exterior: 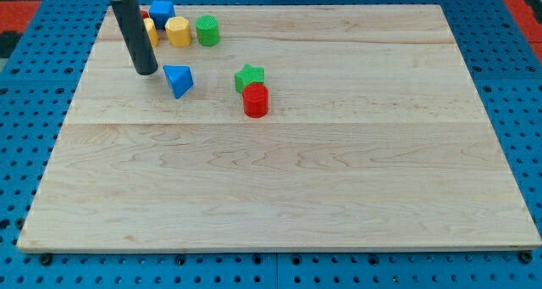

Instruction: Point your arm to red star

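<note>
My tip (146,71) is sitting just left of the blue triangle (179,80) — further right, the green star (248,75) is touching the red cylinder (255,101).

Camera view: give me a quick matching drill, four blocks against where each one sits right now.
Blocks:
1. blue triangle
2. green star
3. red cylinder
4. green cylinder

Places:
A. just below the green star, touching it
B. right of the yellow hexagon, near the board's top edge
C. just right of my tip
D. right of the blue triangle, above the red cylinder

Pairs: 1-C, 2-D, 3-A, 4-B
</note>
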